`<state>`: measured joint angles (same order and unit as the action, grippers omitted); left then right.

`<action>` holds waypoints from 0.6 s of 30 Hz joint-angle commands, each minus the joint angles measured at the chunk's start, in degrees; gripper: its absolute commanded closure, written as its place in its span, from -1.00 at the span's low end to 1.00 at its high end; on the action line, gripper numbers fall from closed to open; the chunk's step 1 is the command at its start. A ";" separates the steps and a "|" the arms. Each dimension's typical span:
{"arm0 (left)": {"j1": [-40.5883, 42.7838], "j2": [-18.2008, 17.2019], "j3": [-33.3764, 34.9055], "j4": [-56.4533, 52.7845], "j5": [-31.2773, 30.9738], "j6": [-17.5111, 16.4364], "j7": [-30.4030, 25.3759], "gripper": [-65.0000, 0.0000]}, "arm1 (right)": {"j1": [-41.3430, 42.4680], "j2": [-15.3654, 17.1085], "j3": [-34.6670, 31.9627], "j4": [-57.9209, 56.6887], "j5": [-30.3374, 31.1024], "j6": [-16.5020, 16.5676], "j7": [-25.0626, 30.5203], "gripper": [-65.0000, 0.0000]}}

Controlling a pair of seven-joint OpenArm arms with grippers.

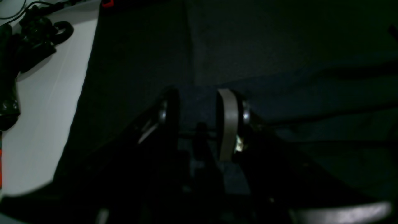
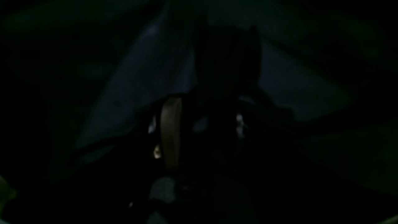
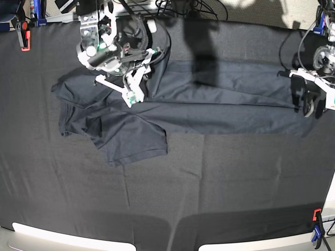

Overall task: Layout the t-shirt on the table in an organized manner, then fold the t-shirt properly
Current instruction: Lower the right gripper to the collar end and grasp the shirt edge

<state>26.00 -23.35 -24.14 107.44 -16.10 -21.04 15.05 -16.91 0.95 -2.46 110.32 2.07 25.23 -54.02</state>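
No container shows in any view; the shirt (image 3: 172, 99) lies straight on the desk (image 3: 209, 188), which is covered in creased black cloth.

The shirt sits in the far half of the desk and is stretched into a long band. Its long axis runs across the base view from left to right, nearly level. The collar end seems to lie under the right arm at the far left, though the arm hides it. A sleeve (image 3: 131, 138) hangs off the band toward the near edge at the left, flat but with a few folds. The far right end of the band reaches the left arm.

The right fingers (image 3: 131, 97) point down onto the cloth at the left part of the shirt. In the right wrist view they (image 2: 202, 124) stand apart with dark blue cloth beyond them, but that picture is too dark to show whether cloth is caught between them; I cannot tell if they are grasping or released.

The left fingers (image 3: 309, 104) stand at the right end of the shirt. In the left wrist view they (image 1: 199, 115) are spread, one pale pad (image 1: 228, 124) showing, with cloth lying beyond the gap and nothing seen pinched in it: released.

An orange clamp (image 3: 23, 36) sits at the far left corner of the desk, and an orange-and-blue clamp (image 3: 317, 230) at the near right corner.
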 commanded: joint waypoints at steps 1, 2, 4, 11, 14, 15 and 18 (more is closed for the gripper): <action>-0.31 -0.79 -0.52 0.90 -0.44 0.39 -1.42 0.46 | 0.72 0.02 0.11 3.32 1.77 0.09 1.29 0.36; -0.31 -0.79 -0.52 0.90 -0.46 0.39 -1.42 0.46 | 0.74 0.02 0.13 5.46 2.71 0.07 1.29 0.36; -0.31 -0.79 -0.52 0.90 -0.46 0.39 -1.42 0.46 | 1.38 0.02 0.42 8.72 4.94 0.07 1.46 0.35; -0.28 -0.76 -0.52 0.90 -0.46 0.39 -0.74 0.46 | 10.01 0.02 4.37 4.15 6.05 0.02 4.98 0.12; -0.26 -0.79 -0.52 0.90 -0.46 0.39 -0.02 0.46 | 16.04 0.04 7.78 -1.64 7.17 0.00 4.26 0.12; -0.26 -0.79 -0.52 0.90 -0.44 0.39 -0.02 0.46 | 18.18 0.11 8.85 -3.74 8.57 0.02 3.72 0.12; -0.28 -0.76 -0.52 0.90 -0.46 0.39 -0.07 0.46 | 24.65 1.03 10.69 -10.64 10.14 0.02 1.84 0.12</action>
<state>25.98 -23.38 -24.12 107.44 -16.12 -21.06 16.58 6.90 1.80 8.16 98.74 11.92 25.32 -53.06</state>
